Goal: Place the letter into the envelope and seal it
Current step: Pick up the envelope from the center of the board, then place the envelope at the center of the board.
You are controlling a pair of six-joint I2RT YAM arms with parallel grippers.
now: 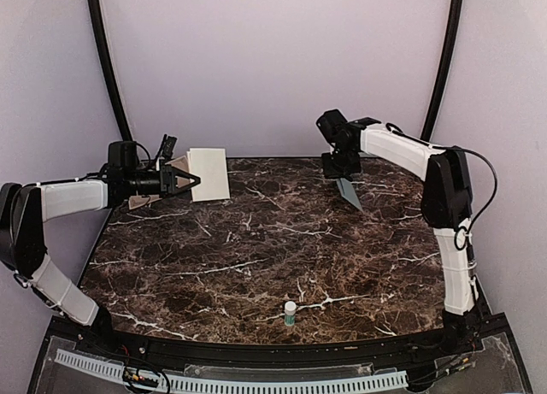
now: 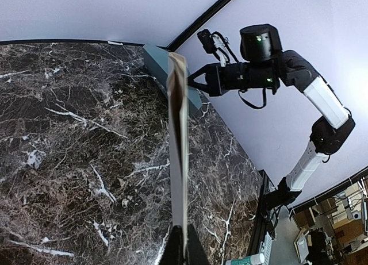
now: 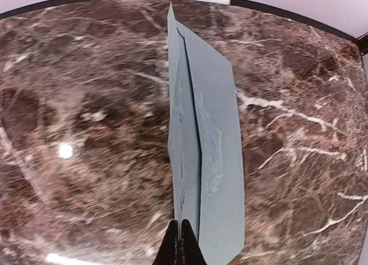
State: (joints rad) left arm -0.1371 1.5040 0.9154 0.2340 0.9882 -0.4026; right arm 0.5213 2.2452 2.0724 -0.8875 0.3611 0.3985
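The letter, a pale folded sheet, hangs above the table's back left corner with my left gripper shut on its near edge. In the left wrist view the letter shows edge-on, rising from the left gripper. The envelope, pale teal-green with a pointed flap, hangs at the back right, its tip near the marble. My right gripper is shut on its flap edge. In the right wrist view the envelope stretches away from the right gripper, flap lifted slightly off the body.
A small white glue stick with a teal band stands near the table's front edge, centre. A tan paper piece shows under my left arm. The dark marble table is ringed by lilac walls and black posts.
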